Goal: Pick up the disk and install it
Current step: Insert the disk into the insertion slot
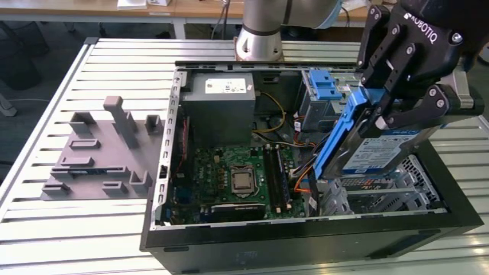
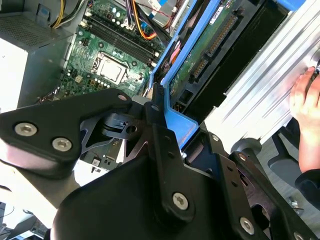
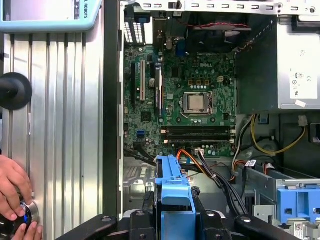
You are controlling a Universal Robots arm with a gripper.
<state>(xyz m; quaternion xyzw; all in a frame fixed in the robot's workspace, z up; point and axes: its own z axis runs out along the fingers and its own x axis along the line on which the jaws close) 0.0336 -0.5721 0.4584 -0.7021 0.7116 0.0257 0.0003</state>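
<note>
**One disk gripped over an open case**

The case [image 1: 306, 232] is laid on its side, open, on a slatted table [image 1: 68, 229]. At the exterior view's right, the disk [image 1: 372, 153] is held tilted above the drive bays. Its upper end is pinched between the closed fingers of the gripper [image 1: 397, 114]. To the left of it, the motherboard [image 1: 244, 177] is exposed. Farther back, a grey power supply [image 1: 221, 106] is mounted beside a blue-latched cage [image 1: 324, 86]. In the first wrist view, a hand [image 3: 12, 192] is seen on the table.
</note>
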